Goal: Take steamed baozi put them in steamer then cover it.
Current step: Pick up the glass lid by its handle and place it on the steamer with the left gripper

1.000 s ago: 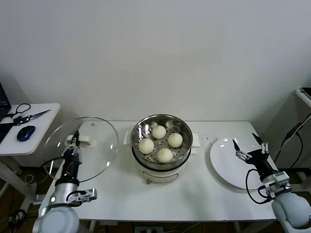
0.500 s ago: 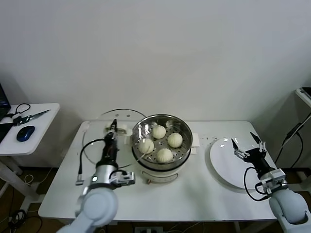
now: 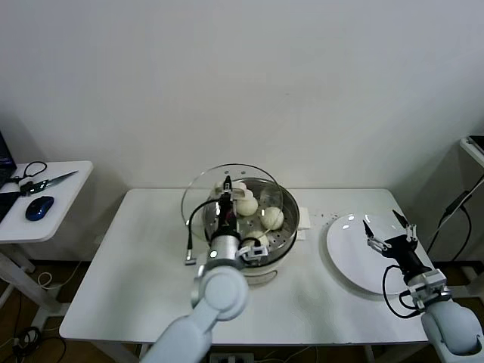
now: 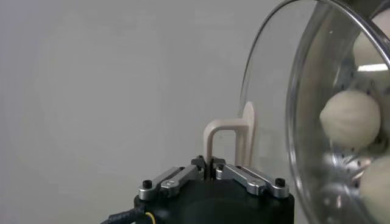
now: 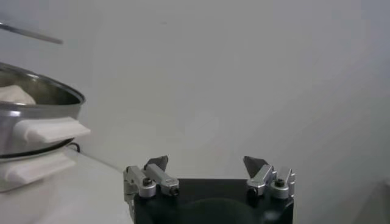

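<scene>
The steel steamer (image 3: 290,217) stands mid-table on its cream-white base, with several pale baozi (image 3: 273,218) on its perforated tray. My left gripper (image 3: 227,201) is shut on the cream-white loop handle (image 4: 220,139) of the clear glass cover (image 3: 198,193). It holds the cover tilted on edge over the steamer's left side. In the left wrist view the cover (image 4: 268,91) stands on edge with baozi (image 4: 350,119) showing through the glass. My right gripper (image 3: 389,230) is open and empty above the white plate (image 3: 349,261); its jaws (image 5: 206,165) stand wide apart in the right wrist view.
A side table (image 3: 59,203) at the far left carries a blue mouse (image 3: 39,206) and scissors (image 3: 45,181). The steamer's side handle (image 5: 50,129) shows in the right wrist view. The white table (image 3: 136,287) runs out to both sides of the steamer.
My left gripper has carried the cover rightward from the table's left side to over the steamer's left side. The right gripper has barely moved.
</scene>
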